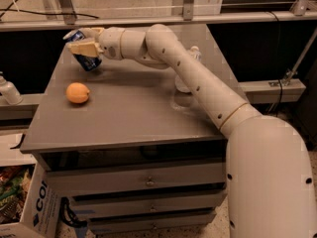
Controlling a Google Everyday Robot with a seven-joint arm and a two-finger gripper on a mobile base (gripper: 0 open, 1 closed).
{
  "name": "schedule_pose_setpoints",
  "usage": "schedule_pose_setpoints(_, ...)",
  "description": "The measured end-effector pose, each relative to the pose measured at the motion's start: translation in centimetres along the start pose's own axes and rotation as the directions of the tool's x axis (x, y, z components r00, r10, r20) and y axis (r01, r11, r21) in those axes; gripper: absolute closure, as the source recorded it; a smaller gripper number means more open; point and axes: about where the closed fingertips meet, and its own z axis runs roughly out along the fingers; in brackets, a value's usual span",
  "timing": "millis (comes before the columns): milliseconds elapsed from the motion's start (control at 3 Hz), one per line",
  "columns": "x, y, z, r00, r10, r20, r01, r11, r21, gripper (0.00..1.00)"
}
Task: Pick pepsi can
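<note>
The pepsi can is dark blue with white markings and is tilted in my gripper above the far left part of the grey table. The gripper's tan fingers are shut around the can's upper part. The can hangs just above the tabletop, with its shadow underneath. My white arm reaches across the table from the lower right.
An orange lies on the left of the table, in front of the can. A clear plastic bottle stands behind my arm, mostly hidden. Drawers are under the table. A white bottle stands left of the table, and a cardboard box sits at the lower left.
</note>
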Motion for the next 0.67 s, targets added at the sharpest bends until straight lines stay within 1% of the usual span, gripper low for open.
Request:
schedule_pose_setpoints(333, 1.0, 0.3, 2.8, 0.997, 0.033, 0.073, -0.032, 0.9993, -0.019, 1.0)
schedule_pose_setpoints(667, 1.2, 0.7, 4.1, 0.997, 0.034, 0.068, -0.031, 0.9989, -0.036, 1.0)
